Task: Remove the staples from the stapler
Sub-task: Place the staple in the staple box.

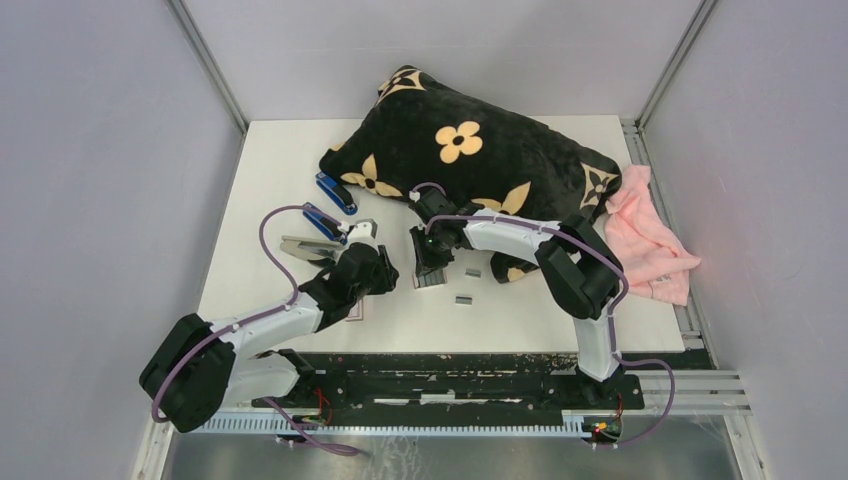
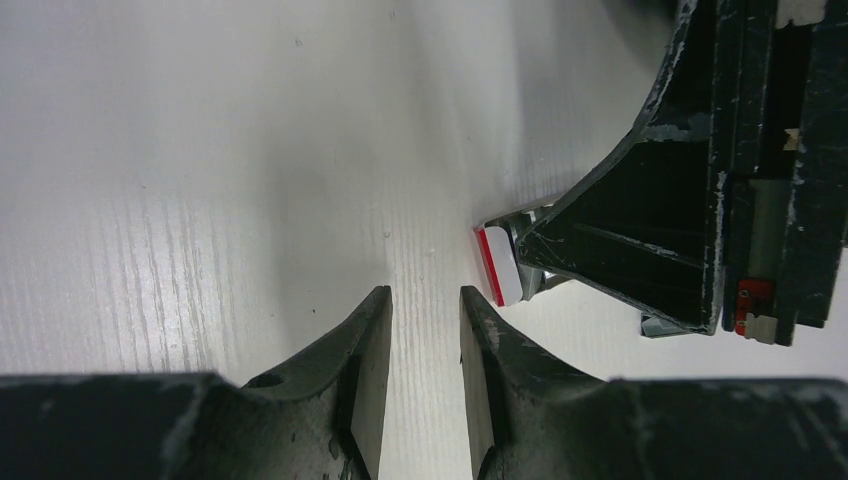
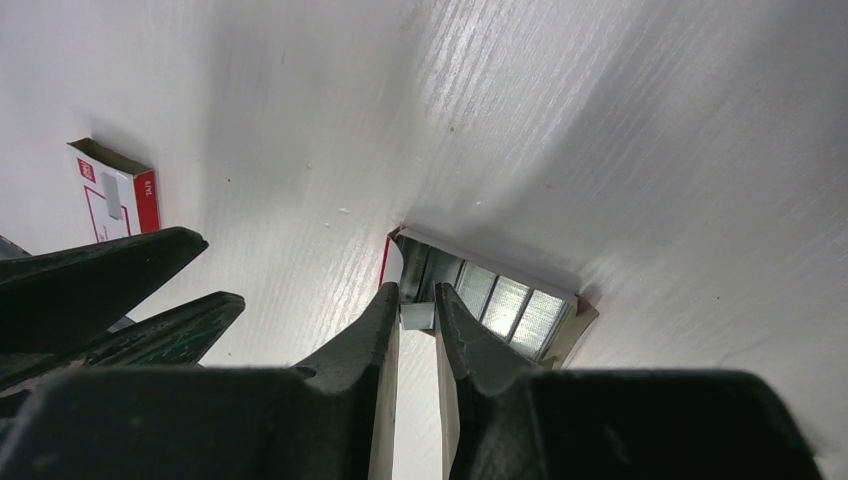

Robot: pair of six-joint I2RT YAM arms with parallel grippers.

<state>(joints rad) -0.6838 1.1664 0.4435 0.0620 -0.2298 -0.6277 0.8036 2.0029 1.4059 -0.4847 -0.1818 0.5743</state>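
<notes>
A: Surface?
B: White table (image 1: 260,180) with a faint grain, grey walls (image 1: 100,150) on 3 sides. A black flowered pillow (image 1: 470,150) fills the back. A pink cloth (image 1: 650,235) sits at the right edge.
A: Room to move?
B: Bare strip along the near edge and front right. Left side is tight with 2 blue staplers. The rear stapler (image 1: 336,193) is against the pillow. The front stapler (image 1: 320,222) is closed, just beside the left gripper (image 2: 425,300).
A: Claws?
B: Left gripper is released, jaws a little apart, only table between them. Right gripper (image 3: 415,300) is pinched on a small staple strip at the staple box (image 3: 490,258), which lies open on the table.
A: The staples?
B: The staples (image 3: 505,300) are several strips in that box, seen from the right wrist and the top. Top view adds 2 loose strips (image 1: 472,272) on the table, just right of the right gripper. Left wrist shows the box's red-and-white end at the right claw's tips. Right wrist also shows a box sleeve (image 3: 115,190) near the left gripper.
</notes>
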